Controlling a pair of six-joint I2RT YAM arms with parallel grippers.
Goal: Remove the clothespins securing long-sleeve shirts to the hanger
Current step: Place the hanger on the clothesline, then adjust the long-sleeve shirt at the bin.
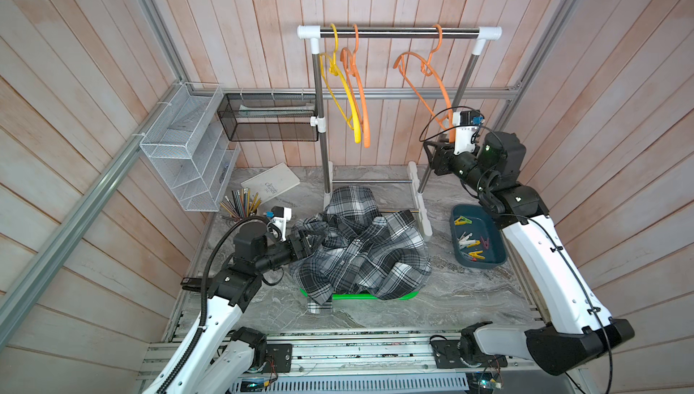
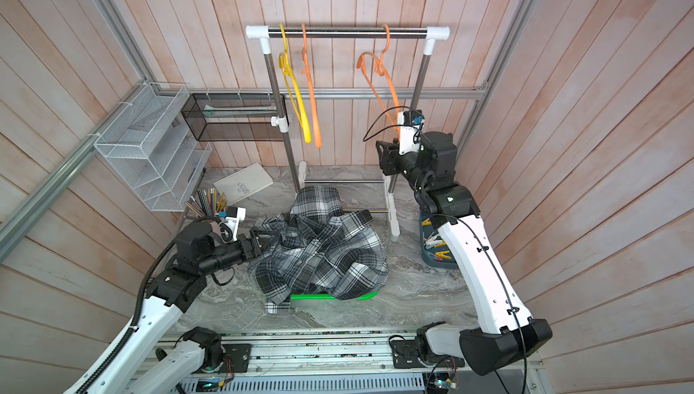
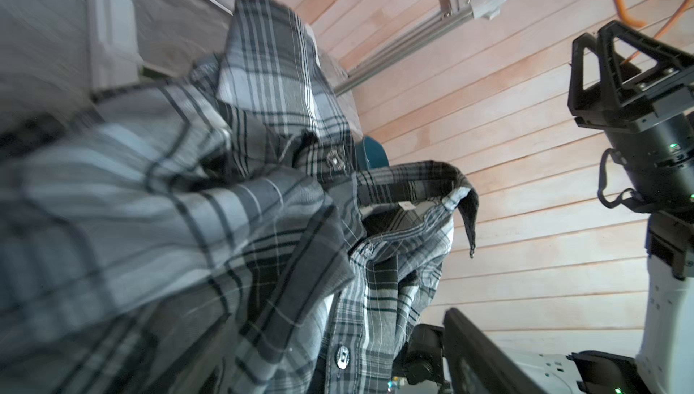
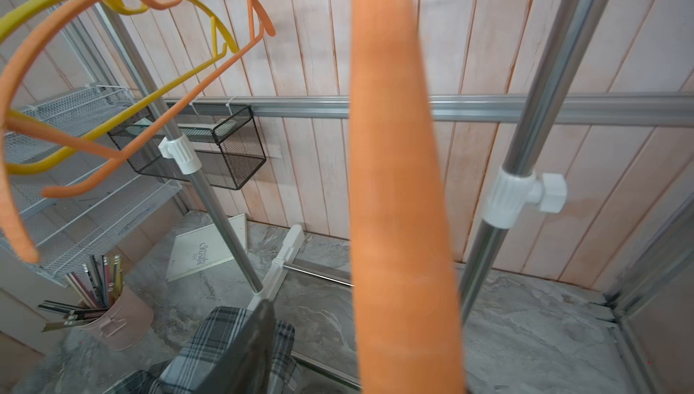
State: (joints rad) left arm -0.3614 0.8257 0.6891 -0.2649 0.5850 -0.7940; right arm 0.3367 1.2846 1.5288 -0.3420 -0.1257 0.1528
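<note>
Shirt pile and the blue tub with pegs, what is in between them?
The clothes rack's white foot sits between the shirt pile and the blue tub; a top view shows it.

White arms, black joints, black cables

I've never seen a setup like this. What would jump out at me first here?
Most striking is the rumpled heap of grey-black-white plaid shirts in the middle of the table, partly covering a bright green thing. Behind it, a yellow hanger and two orange hangers hang bare from the rack's rail. To the right of the heap sits a blue bin holding loose clothespins.
</note>
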